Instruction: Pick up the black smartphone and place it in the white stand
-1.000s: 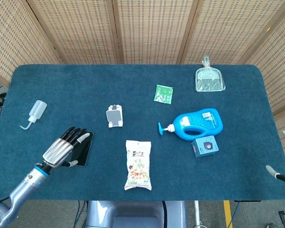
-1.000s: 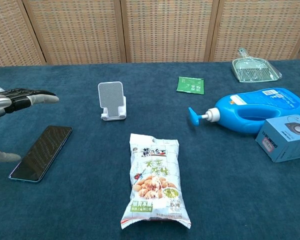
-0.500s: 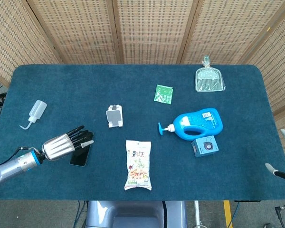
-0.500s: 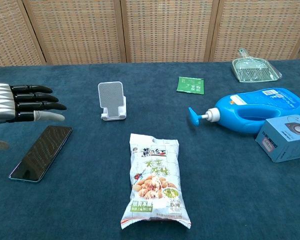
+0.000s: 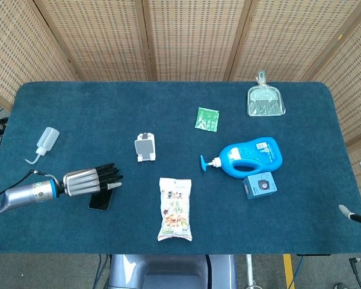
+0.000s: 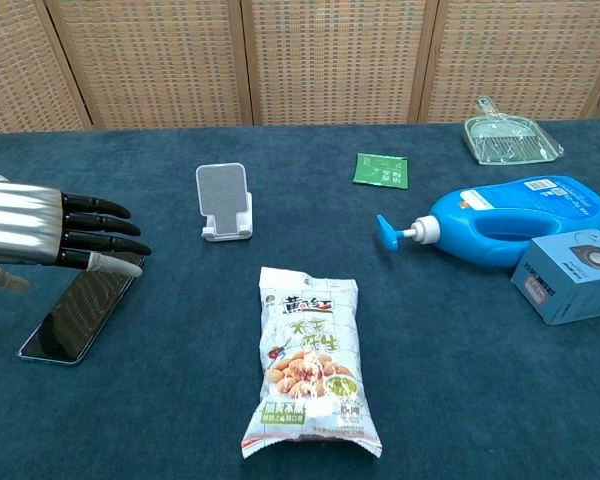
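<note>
The flat black rectangular smartphone (image 6: 81,312) lies face up on the dark blue carpeted surface (image 5: 78,108) at the lower left of both views, exactly where it lay a second ago. What has changed is the left hand (image 5: 87,181): over the last second it has swung from pointing up the frame, palm left of the phone, to lying sideways with its silver back up and reaching toward the right of the frame. In the chest view it has also pushed further in from the left edge and now covers the phone's upper end. Its black fingers (image 6: 105,227) are straight and slightly spread, holding nothing; the lowest, pale-tipped one sits over the phone's top edge, but contact cannot be told.

The small white phone stand (image 6: 224,202) is upright above and to the right of the phone, well apart from it and unmoved. A printed snack bag (image 6: 308,359) lies at lower centre. Further right are a blue pump bottle on its side (image 6: 510,220) and a small blue box (image 6: 570,274) just beside it. A green sachet (image 5: 207,118) and a clear dustpan (image 5: 265,100) sit in the upper right, and a small clear squeeze bottle (image 5: 44,142) at the left.

The right hand (image 5: 360,194) barely shows at the right edge of the head view; its finger state cannot be told.
</note>
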`<action>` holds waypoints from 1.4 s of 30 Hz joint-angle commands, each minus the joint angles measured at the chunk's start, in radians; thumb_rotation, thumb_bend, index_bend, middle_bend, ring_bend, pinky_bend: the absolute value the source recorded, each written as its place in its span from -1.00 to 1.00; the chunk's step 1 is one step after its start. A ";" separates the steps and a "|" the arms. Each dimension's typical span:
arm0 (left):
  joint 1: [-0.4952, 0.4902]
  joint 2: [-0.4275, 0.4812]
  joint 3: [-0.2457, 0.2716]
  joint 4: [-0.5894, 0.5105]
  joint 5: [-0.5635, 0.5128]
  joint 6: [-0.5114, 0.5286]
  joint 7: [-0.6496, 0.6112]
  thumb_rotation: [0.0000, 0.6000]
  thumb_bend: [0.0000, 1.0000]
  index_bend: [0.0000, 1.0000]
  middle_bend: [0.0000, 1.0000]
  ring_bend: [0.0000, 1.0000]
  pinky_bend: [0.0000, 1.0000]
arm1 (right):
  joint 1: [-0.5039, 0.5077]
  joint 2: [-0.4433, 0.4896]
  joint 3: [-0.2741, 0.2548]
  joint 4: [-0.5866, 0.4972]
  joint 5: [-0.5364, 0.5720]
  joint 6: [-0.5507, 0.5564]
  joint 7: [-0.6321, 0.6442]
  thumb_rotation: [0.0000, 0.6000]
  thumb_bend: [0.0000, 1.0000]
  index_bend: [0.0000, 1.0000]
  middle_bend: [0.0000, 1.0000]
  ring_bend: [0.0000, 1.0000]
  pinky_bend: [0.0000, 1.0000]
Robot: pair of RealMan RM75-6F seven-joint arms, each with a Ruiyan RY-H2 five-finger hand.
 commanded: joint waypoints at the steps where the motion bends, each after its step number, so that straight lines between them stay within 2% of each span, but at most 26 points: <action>1: -0.008 -0.021 0.022 0.023 -0.006 -0.009 -0.022 1.00 -0.97 -1.00 -1.00 -0.96 -0.85 | 0.005 -0.003 0.004 0.003 0.010 -0.009 -0.006 1.00 -0.91 -1.00 -1.00 -1.00 -1.00; 9: -0.021 -0.045 0.068 0.053 -0.019 -0.042 -0.072 1.00 -0.92 -1.00 -0.98 -0.93 -0.82 | 0.012 -0.002 0.016 0.013 0.043 -0.032 0.003 1.00 -0.90 -1.00 -1.00 -1.00 -1.00; 19: -0.019 -0.063 0.094 0.060 -0.033 -0.073 -0.083 1.00 -0.84 -1.00 -0.98 -0.93 -0.82 | 0.020 0.002 0.024 0.011 0.047 -0.043 0.016 1.00 -0.90 -1.00 -1.00 -1.00 -1.00; 29: -0.034 -0.089 0.122 0.065 -0.044 -0.099 -0.096 1.00 -0.60 -0.96 -0.94 -0.89 -0.77 | 0.030 0.004 0.024 0.009 0.052 -0.063 0.015 1.00 -0.90 -1.00 -1.00 -1.00 -1.00; 31: -0.038 -0.093 0.127 0.066 -0.046 -0.100 -0.097 1.00 -0.55 -0.89 -0.87 -0.83 -0.74 | 0.029 0.005 0.024 0.008 0.052 -0.061 0.014 1.00 -0.90 -1.00 -1.00 -1.00 -1.00; 36: -0.036 -0.096 0.129 0.071 -0.062 -0.095 -0.088 1.00 -0.43 -0.29 -0.38 -0.45 -0.53 | 0.028 0.006 0.024 0.007 0.053 -0.059 0.018 1.00 -0.90 -1.00 -1.00 -1.00 -1.00; 39: -0.027 -0.098 0.127 0.073 -0.074 -0.090 -0.078 1.00 -0.40 -0.14 -0.23 -0.34 -0.50 | 0.027 0.006 0.025 0.008 0.052 -0.059 0.021 1.00 -0.90 -1.00 -1.00 -1.00 -1.00; 42: -0.022 -0.098 0.124 0.072 -0.086 -0.080 -0.073 1.00 -0.38 -0.08 -0.18 -0.29 -0.47 | 0.027 0.007 0.023 0.007 0.049 -0.058 0.023 1.00 -0.89 -1.00 -1.00 -1.00 -1.00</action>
